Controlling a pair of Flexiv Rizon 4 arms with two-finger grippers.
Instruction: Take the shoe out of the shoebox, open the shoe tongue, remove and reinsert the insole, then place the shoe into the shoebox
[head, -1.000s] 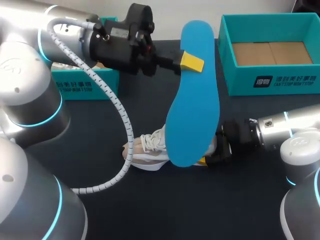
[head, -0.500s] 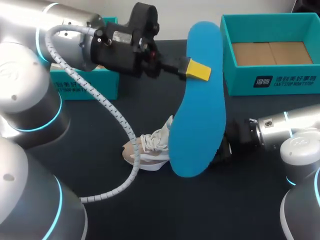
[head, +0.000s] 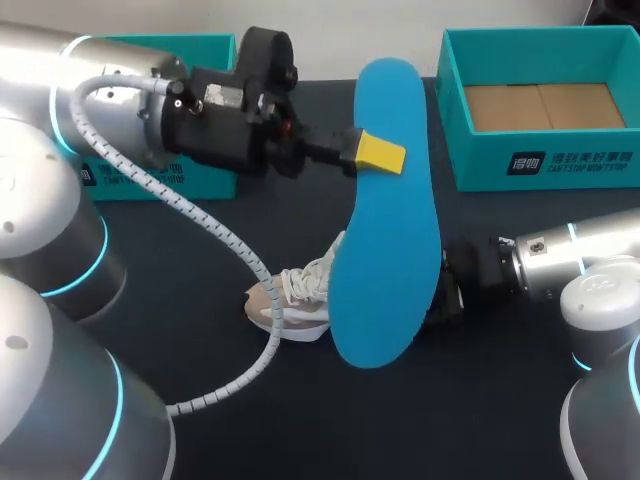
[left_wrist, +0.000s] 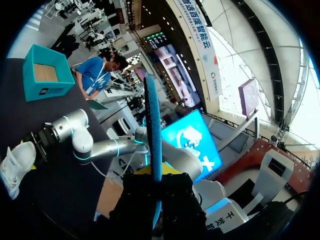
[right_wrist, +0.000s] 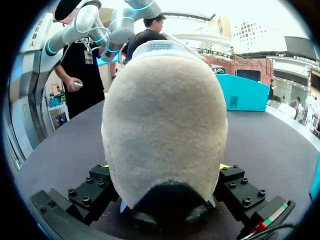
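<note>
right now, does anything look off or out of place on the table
Only the blue insole: it is out of the shoe, held in the air above it by the left gripper. The right gripper holds the shoe's heel on the table. Nothing spilled or damaged.

The head camera sat above and behind the arms, looking down on the dark desk (head: 480, 400) from some way off. The left wrist camera was raised well above the desk. It looked out along its own tool (left_wrist: 154, 172), with the blue insole (left_wrist: 152, 125) edge-on right in front of it and the desk beyond. The right wrist camera lay low over the desk, hard up against the heel of the shoe (right_wrist: 165, 125). The head and left wrist views both took in the shoe, the right arm (head: 570, 260) and the open shoebox (head: 540, 165).
</note>
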